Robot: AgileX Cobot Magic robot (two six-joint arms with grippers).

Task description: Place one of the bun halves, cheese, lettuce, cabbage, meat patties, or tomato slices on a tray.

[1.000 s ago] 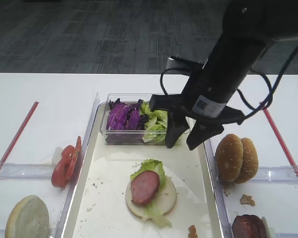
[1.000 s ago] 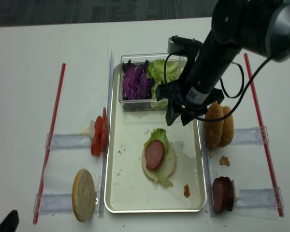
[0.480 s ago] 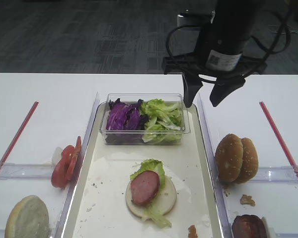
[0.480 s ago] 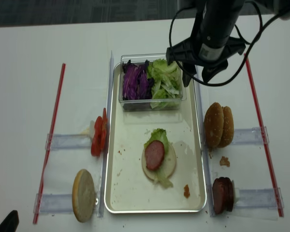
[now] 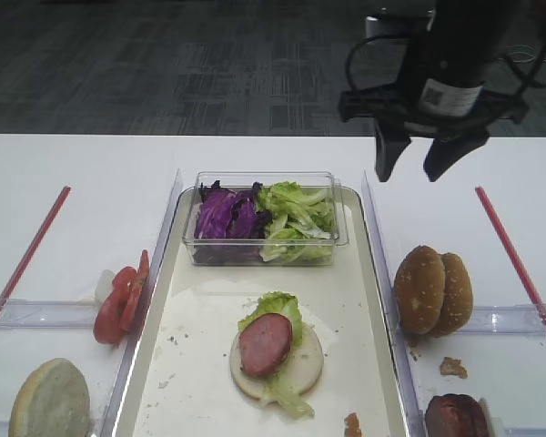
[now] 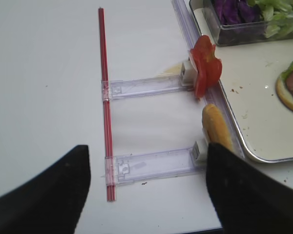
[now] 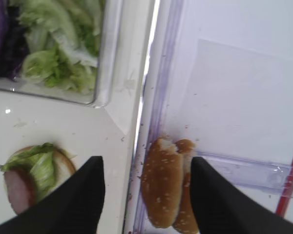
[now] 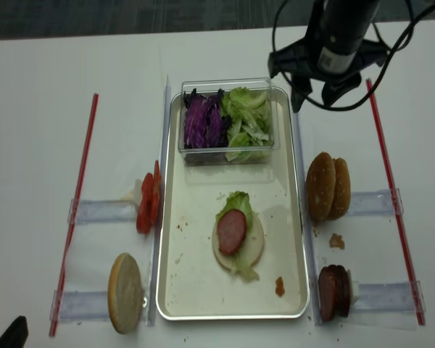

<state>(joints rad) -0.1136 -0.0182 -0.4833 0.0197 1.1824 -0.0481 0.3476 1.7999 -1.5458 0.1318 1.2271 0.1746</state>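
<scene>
With its jaws wide and empty, the right gripper [image 5: 418,167] has swung up off the tray [image 8: 172,268], where bun, lettuce and a meat patty [image 5: 266,344] sit stacked mid-tray, and any low return pass risks clipping the clear salad box [image 5: 266,218] at the tray's far end.

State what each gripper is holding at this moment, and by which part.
Nothing. The right gripper hangs open and empty above the table; the left gripper also shows open fingers with nothing between them.

White table [image 8: 43,65] carries tray [image 8: 172,217], red straws [image 8: 83,188], clear holders [image 8: 101,212] with tomato slices [image 8: 148,206], bun halves [image 8: 328,186], meat patties [image 8: 333,292].
</scene>
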